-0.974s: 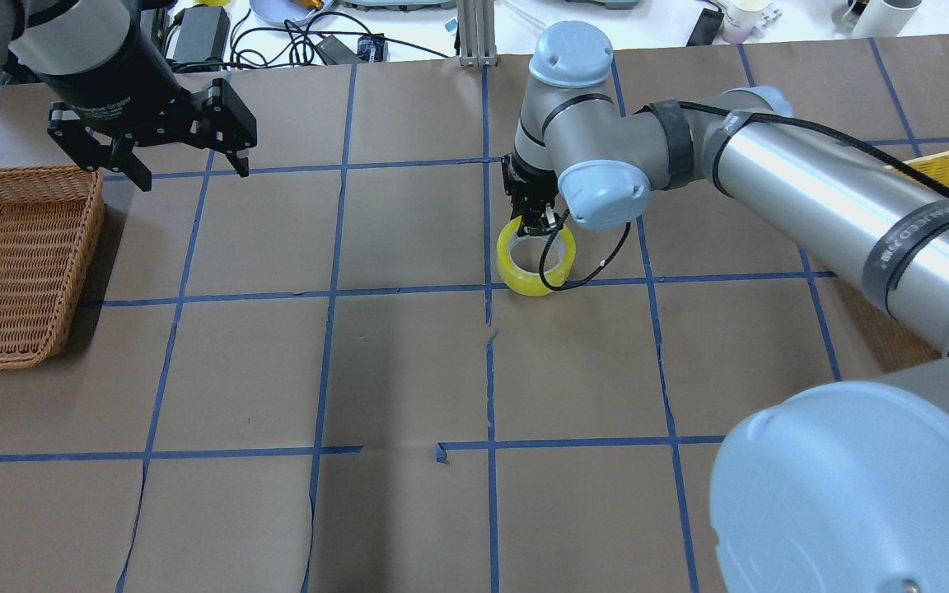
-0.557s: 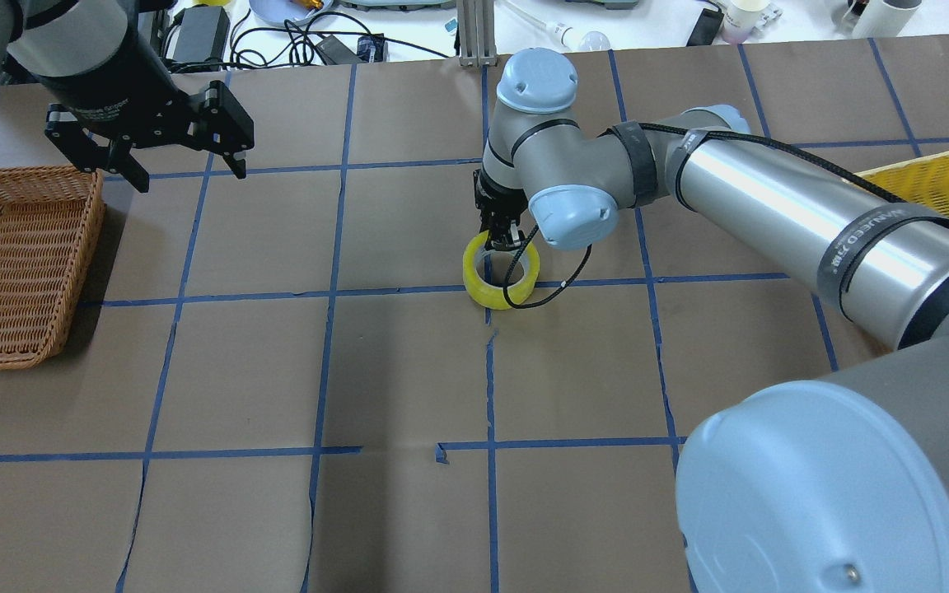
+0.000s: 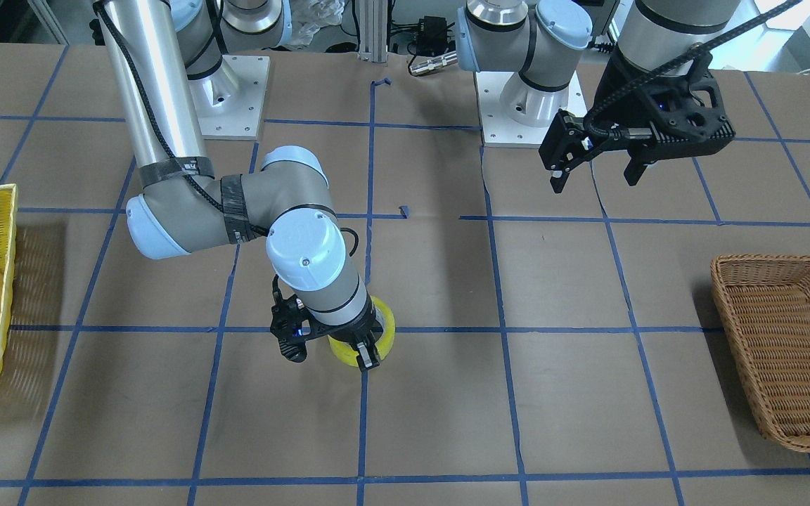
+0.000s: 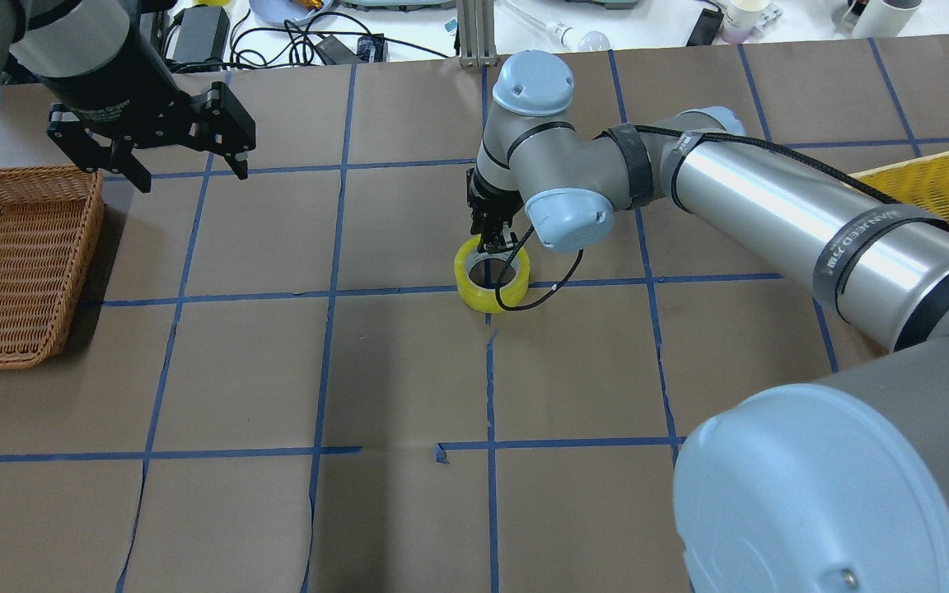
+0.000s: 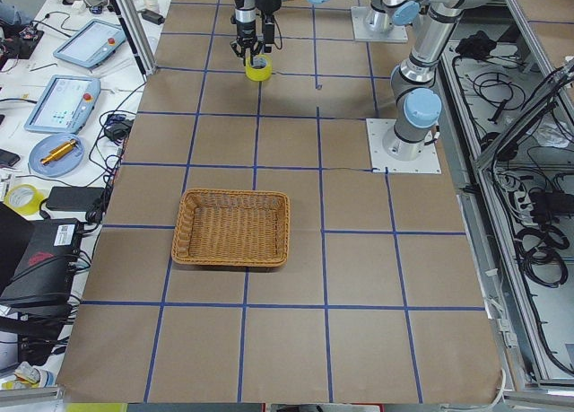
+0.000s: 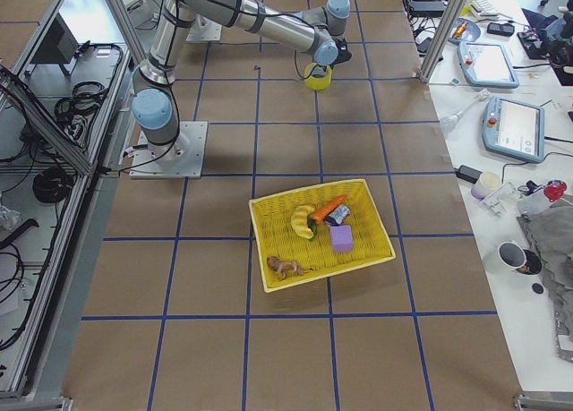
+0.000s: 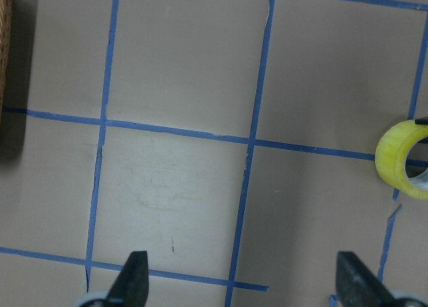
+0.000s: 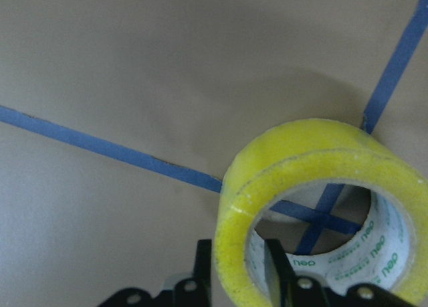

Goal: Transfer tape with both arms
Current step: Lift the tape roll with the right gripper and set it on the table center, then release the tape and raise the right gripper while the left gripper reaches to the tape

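Yellow tape [image 8: 301, 153] is shown with its wall in the opening right gripper [image 8: 237, 273] in the right wrist and front views; overhead that grip is mostly hidden. Tape is probably resting on the table [image 4: 409, 371], centre crossing. Left gripper [image 4: 193, 175] is held spread, 10 o'clock from it.

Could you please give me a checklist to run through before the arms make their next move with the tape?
1. Right pincer opening around the tape wall, one finger inside the ring, one outside: ok.
2. Tape lifted off the table: cannot tell.
3. Left pincer open to receive: ok.
4. Left pincer within hand-over range of the tape: not ok; it hangs near the wicker basket, far from the tape.
5. Black cable clear of the tape: cannot tell; from overhead it loops across the ring.
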Tool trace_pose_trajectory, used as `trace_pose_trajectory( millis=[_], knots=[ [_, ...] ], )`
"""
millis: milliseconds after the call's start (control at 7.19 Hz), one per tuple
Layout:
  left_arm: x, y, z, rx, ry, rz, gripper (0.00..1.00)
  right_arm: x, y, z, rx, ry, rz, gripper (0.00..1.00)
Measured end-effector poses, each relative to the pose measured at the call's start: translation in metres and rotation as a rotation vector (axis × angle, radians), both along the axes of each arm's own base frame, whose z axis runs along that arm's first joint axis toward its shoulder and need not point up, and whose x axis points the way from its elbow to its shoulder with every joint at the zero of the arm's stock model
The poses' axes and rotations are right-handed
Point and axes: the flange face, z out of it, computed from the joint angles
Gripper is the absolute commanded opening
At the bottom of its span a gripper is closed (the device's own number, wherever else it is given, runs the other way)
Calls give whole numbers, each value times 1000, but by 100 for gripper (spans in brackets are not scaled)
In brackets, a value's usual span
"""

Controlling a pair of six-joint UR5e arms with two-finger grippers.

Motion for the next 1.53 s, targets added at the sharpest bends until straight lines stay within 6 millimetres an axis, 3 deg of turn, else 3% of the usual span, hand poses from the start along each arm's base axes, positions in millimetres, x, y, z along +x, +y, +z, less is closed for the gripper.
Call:
trace_pose_trajectory(
  millis=[139, 278, 417, 696, 974, 1113, 1252, 1391, 1530],
  knots=[
    [0, -1, -1, 1, 1, -1, 100, -2, 1, 13, -22, 6, 9, 89],
    [-1, -2, -4, 7, 1, -3, 100, -11, 2, 37, -59, 30, 44, 97],
    [-4, -8, -11, 14, 12, -5, 97, -31, 3, 67, -94, 64, 116, 100],
    [-28, -30, -43, 33, 72, -36, 93, -120, 4, 129, -108, 144, 359, 100],
    [-95, -50, -115, 55, 92, -112, 100, -221, 31, 189, -48, 247, 647, 100],
    [-134, -55, -156, 29, 99, -140, 100, -254, 51, 218, -17, 296, 701, 100],
    [-161, -58, -195, 21, 101, -166, 100, -266, 68, 240, -10, 322, 729, 100],
    [-179, -60, -227, 35, 98, -188, 100, -257, 78, 249, -36, 292, 800, 100],
    [-190, -62, -256, 50, 95, -207, 99, -234, 87, 254, -88, 234, 916, 100]
  ],
)
